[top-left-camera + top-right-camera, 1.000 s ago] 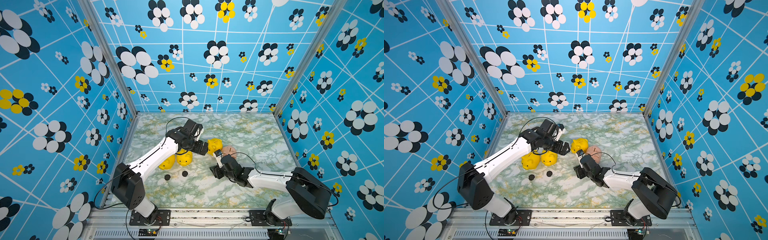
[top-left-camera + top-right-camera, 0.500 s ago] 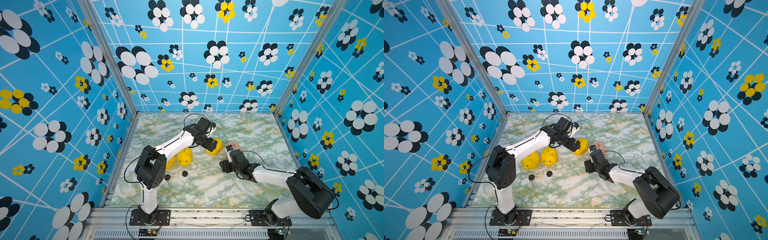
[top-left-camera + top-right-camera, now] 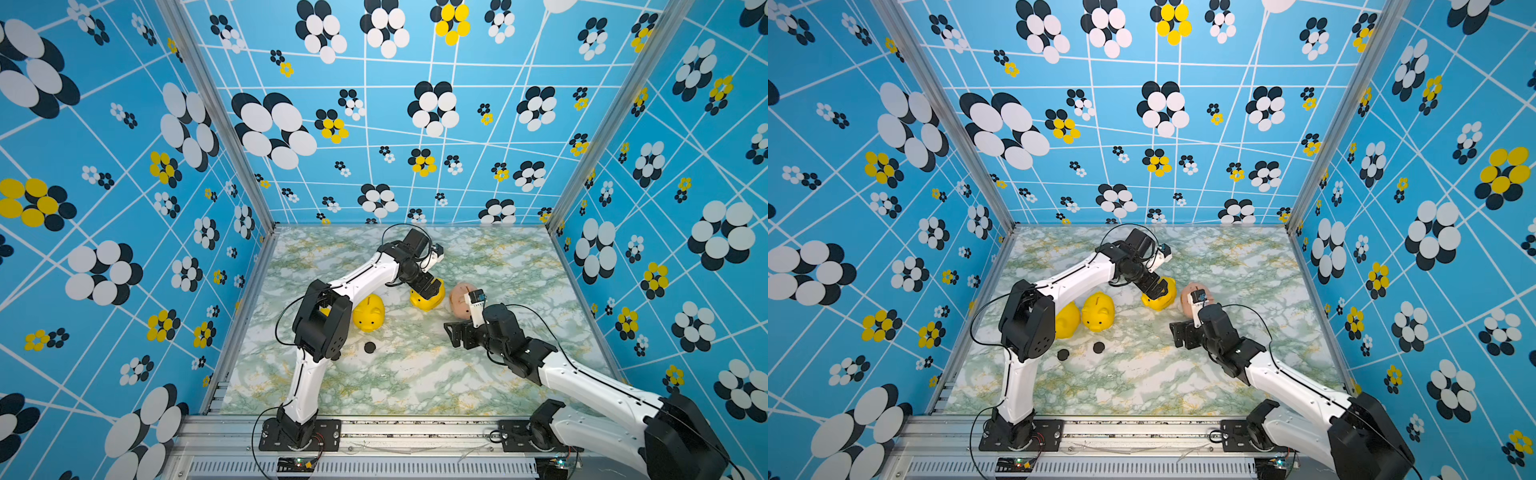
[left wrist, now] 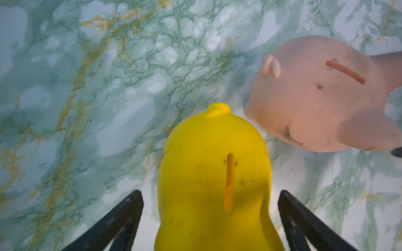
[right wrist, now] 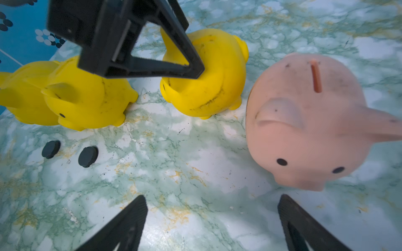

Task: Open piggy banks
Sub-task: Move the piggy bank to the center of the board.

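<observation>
Three yellow piggy banks and one pale pink piggy bank stand upright on the marble table. My left gripper [image 3: 428,288] is open and straddles the rightmost yellow pig [image 4: 214,180], with a gap at each fingertip [image 4: 132,204]. The pink pig [image 3: 460,300] stands just right of it, slot up, in both top views and in the right wrist view [image 5: 309,121]. My right gripper [image 5: 212,198] is open over bare table in front of the pink pig's snout, and shows in a top view [image 3: 1180,334]. Two more yellow pigs [image 3: 1098,311] [image 3: 1068,320] stand side by side further left.
Two loose black round discs [image 3: 1099,347] [image 3: 1063,354] lie on the table in front of the two left yellow pigs. The left arm's elbow [image 3: 322,324] hides part of that pair. Blue patterned walls [image 3: 208,249] enclose the table [image 3: 415,374] on three sides.
My left gripper has moved right and come down over the rightmost yellow pig. My right gripper's jaws have widened, and it has shifted right in front of the pink pig.
</observation>
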`<state>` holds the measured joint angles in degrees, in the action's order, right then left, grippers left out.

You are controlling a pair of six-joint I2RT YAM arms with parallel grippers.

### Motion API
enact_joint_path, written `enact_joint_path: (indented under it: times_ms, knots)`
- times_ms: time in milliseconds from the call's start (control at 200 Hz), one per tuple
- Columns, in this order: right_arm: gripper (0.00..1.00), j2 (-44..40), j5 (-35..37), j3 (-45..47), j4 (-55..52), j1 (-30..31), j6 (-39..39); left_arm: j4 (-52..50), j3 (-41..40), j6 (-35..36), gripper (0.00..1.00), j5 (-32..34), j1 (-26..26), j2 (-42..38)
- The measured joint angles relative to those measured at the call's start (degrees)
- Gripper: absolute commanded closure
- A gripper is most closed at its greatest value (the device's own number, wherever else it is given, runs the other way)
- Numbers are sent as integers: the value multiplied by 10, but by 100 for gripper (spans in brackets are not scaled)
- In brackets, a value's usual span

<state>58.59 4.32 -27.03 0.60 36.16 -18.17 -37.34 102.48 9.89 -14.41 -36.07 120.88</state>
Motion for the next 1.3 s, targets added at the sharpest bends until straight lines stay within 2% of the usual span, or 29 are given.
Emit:
enact_joint_path:
  times_ms: [270, 605, 755, 890, 1065, 1300]
  knots:
    - [0, -66, 53, -16, -92, 0, -9, -8, -17, 9, 6, -3, -5, -3]
    - [0, -70, 84, -57, -149, -1, -9, -4, -21, 13, 16, -1, -16, -10]
    - [0, -75, 88, -58, -169, -1, -9, -1, -47, 8, 21, 7, -23, -29]
    - [0, -98, 89, -58, -179, -1, -9, -6, -108, -21, 23, -2, -27, -82]
    - [1, -125, 87, -60, -185, -1, -6, -10, -209, -77, 23, -24, -45, -200]
    - [0, -132, 44, -82, -209, -1, -1, 32, -379, -211, 23, -88, -106, -344]
